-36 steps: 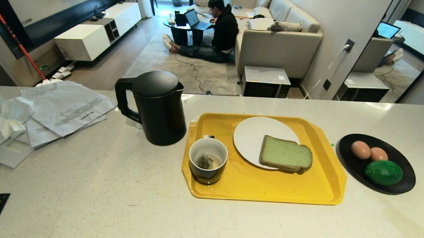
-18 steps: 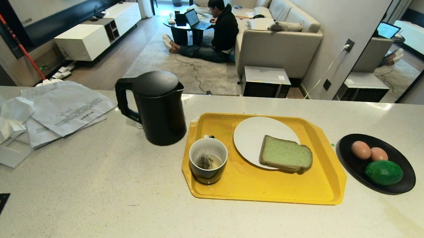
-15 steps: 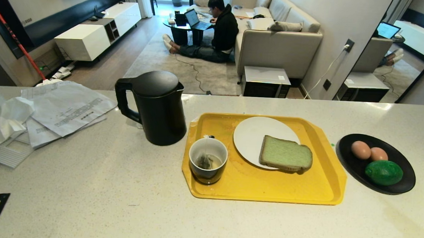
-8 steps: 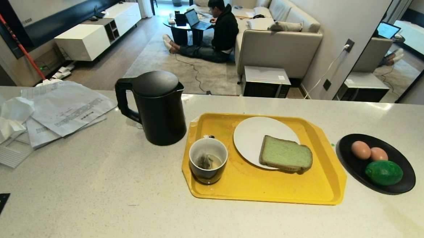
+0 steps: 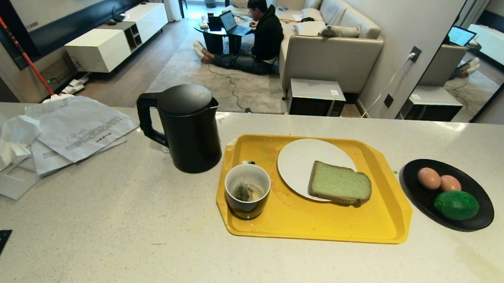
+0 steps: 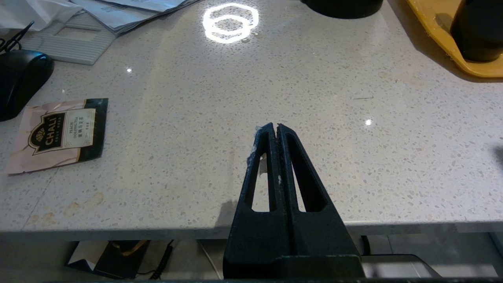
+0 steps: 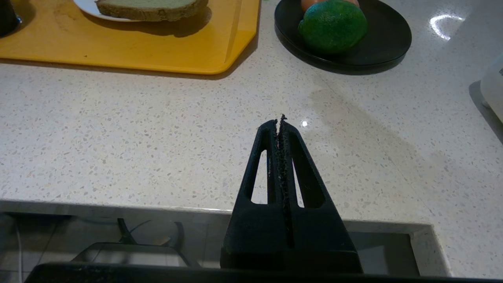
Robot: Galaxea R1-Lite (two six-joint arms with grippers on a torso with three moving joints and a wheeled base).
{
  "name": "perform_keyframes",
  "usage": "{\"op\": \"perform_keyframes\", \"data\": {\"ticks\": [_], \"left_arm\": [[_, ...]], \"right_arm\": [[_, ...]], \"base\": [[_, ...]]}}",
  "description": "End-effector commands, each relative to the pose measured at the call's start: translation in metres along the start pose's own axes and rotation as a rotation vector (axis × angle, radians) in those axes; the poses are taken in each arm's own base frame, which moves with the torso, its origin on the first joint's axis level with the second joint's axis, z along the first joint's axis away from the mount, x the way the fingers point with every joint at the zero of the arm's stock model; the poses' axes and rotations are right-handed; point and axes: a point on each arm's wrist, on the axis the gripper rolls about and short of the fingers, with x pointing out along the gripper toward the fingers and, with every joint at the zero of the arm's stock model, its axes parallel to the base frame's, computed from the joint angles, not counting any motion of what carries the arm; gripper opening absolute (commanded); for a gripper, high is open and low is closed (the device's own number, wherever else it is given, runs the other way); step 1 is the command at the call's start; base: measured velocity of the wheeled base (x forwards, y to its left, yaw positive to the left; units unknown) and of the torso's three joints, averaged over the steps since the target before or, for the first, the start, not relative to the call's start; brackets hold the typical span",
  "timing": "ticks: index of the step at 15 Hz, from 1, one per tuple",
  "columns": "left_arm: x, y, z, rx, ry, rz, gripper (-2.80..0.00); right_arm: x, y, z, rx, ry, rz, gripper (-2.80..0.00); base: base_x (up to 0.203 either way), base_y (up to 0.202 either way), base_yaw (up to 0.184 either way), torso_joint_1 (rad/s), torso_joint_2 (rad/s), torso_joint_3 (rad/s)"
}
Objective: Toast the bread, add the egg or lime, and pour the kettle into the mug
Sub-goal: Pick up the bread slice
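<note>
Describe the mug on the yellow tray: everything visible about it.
The mug is short and round, dark and glossy outside, white inside and at the rim, ceramic by its look. It stands upright in the near left corner of the yellow tray, beside the white plate without touching it, with the black kettle just behind on the counter. Inside lie a wet tea bag, its string over the far rim, and a little brownish liquid. No handle shows.

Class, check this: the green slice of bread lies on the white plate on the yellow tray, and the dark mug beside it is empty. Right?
Not quite. The green slice of bread does lie on the white plate on the yellow tray, but the dark mug holds a tea bag, as the head view shows.
</note>
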Motion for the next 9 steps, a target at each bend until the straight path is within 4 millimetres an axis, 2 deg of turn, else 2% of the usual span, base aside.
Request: {"op": "perform_keyframes", "data": {"ticks": [1, 3, 9], "left_arm": [[-0.0001, 0.0000, 0.0000, 0.000, -0.001, 0.001, -2.80], [0.0001, 0.0000, -0.0003, -0.003, 0.003, 0.002, -2.80], [-0.0001, 0.0000, -0.0001, -0.003, 0.001, 0.002, -2.80]], "right_arm": [[0.0001, 0.0001, -0.0003, -0.011, 0.000, 0.006, -2.80], [0.0001, 0.0003, -0.0003, -0.043, 0.000, 0.014, -2.80], [0.0001, 0.0001, -0.0003, 0.006, 0.000, 0.005, -2.80]], "base": [[0.000, 0.000, 0.000, 0.000, 0.00, 0.000], [0.000, 0.000, 0.000, 0.000, 0.00, 0.000], [0.000, 0.000, 0.000, 0.000, 0.00, 0.000]]}}
